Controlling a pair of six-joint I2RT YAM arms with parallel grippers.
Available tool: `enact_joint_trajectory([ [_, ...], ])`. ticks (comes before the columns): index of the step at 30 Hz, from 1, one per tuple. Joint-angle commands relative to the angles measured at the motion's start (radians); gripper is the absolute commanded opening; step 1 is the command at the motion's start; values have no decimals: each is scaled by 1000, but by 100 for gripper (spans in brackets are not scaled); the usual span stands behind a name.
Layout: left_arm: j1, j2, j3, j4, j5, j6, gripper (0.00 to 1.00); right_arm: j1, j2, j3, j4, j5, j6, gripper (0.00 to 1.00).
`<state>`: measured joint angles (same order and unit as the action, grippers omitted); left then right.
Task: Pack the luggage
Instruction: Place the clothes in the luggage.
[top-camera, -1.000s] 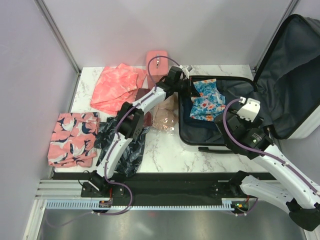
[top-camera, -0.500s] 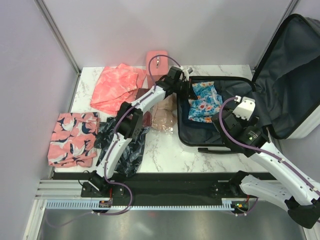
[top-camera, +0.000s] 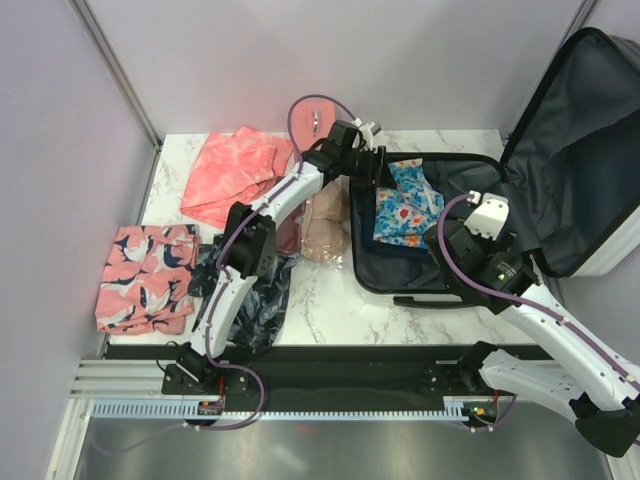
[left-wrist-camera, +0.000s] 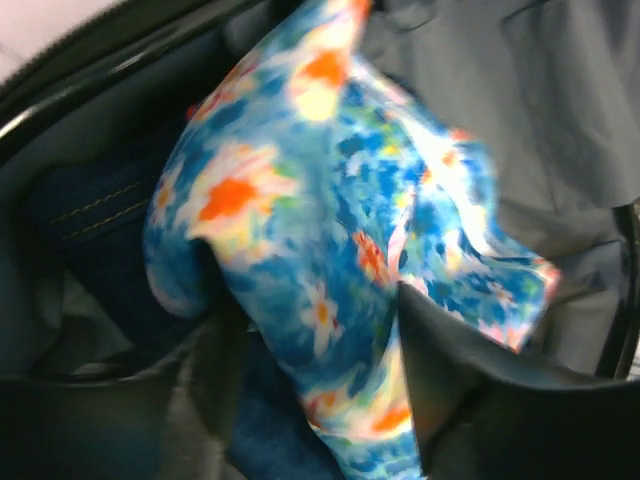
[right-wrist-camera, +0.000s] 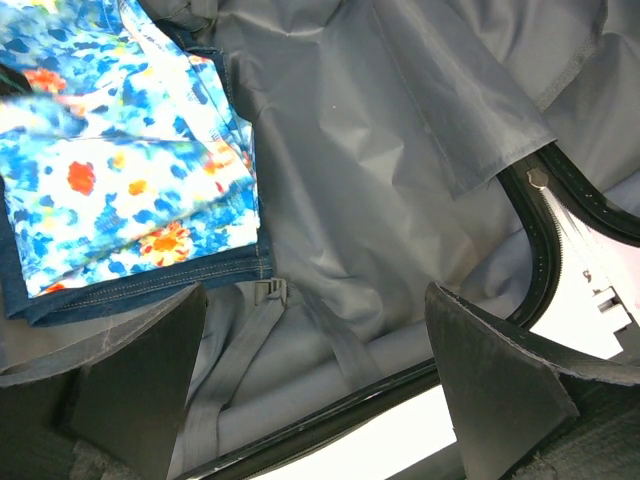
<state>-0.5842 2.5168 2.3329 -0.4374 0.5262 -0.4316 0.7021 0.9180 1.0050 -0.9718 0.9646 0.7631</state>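
On the white marble table (top-camera: 320, 300), at the far left corner, a crumpled coral cloth (top-camera: 235, 175), and just beside it to the right a small pink case (top-camera: 308, 122) at the far edge. Nearer, at the left edge, a folded pink cloth (top-camera: 145, 275) with white bird print, touching a black shiny bundle (top-camera: 255, 300); right of that bundle, a beige garment (top-camera: 322, 235) in a clear plastic bag. Further right, a blue flower-print cloth (top-camera: 405, 205) lying on folded dark blue jeans (right-wrist-camera: 150, 285), its far end rumpled; along the near edge of the table, a metal rail (top-camera: 130, 385).
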Motion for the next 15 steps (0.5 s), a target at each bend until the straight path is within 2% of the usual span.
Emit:
enact_joint_trajectory([
  [1, 30, -110, 3, -14, -35, 50, 72, -3, 2, 23, 27, -1, -10, 98],
  [6, 23, -167, 8, -15, -46, 65, 89, -4, 2, 26, 38, 0, -18, 98],
  [7, 23, -190, 2, -23, -57, 68, 96, -4, 2, 27, 41, 0, -18, 98],
  [15, 23, -323, -47, -92, -127, 97, 98, -3, -11, 27, 71, 10, -42, 98],
])
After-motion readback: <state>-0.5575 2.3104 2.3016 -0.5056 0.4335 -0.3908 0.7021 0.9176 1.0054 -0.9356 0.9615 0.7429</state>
